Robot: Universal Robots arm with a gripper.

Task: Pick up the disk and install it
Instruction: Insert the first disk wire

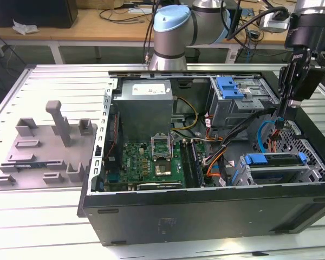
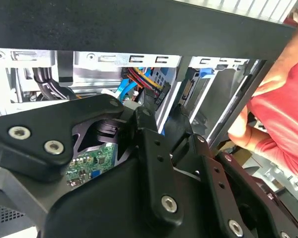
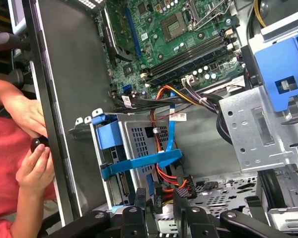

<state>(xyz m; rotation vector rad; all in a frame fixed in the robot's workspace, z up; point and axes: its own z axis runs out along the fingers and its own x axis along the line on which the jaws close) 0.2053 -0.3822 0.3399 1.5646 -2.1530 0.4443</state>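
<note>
A silver slatted metal bench carries an open black computer case lying on its side. A grey moulded plastic fixture lies beside the case, by the bench's edge at the exterior view's left.

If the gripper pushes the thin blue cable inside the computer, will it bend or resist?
Likely floppy: the blue cable is thin and already curves. Probably light, yet it may snag on the orange wires beside it.
</note>
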